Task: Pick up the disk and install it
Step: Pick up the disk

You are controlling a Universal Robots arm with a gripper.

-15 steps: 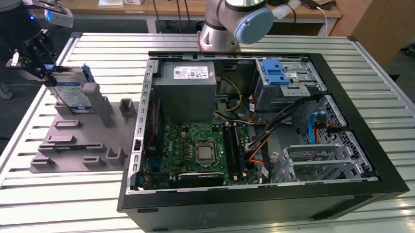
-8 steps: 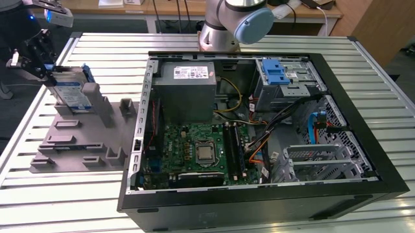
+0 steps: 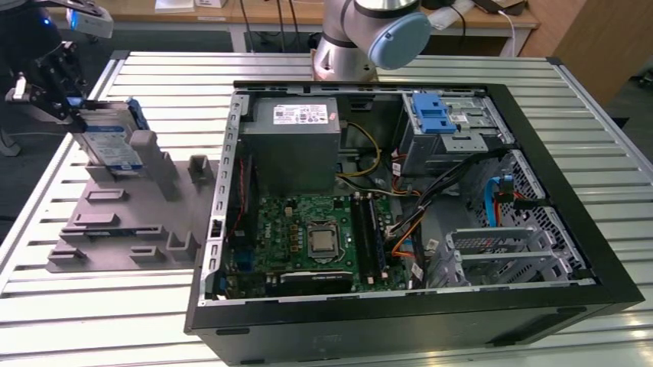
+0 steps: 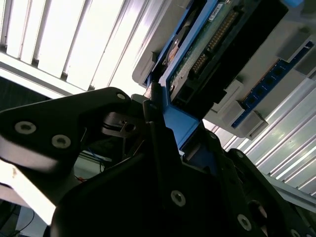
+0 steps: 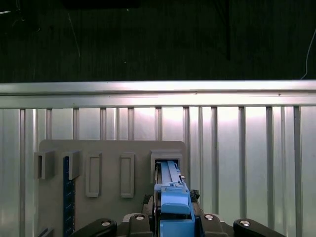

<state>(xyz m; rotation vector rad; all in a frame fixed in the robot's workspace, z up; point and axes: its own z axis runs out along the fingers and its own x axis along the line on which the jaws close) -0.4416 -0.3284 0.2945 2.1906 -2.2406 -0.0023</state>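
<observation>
At gray fixture (image 3: 122, 222), hand (image 3: 73, 113) clamped on upright disk (image 3: 110, 141), blue-framed

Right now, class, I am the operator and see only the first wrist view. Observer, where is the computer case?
Observer: The open computer case lies to the exterior view's right of the grey holder.
Operator: The disk I hold, what is on its other face?
Observer: The second wrist view shows a green circuit board there.
Operator: Anything blue inside the case?
Observer: A blue piece sits on the metal drive cage inside the case.
</observation>
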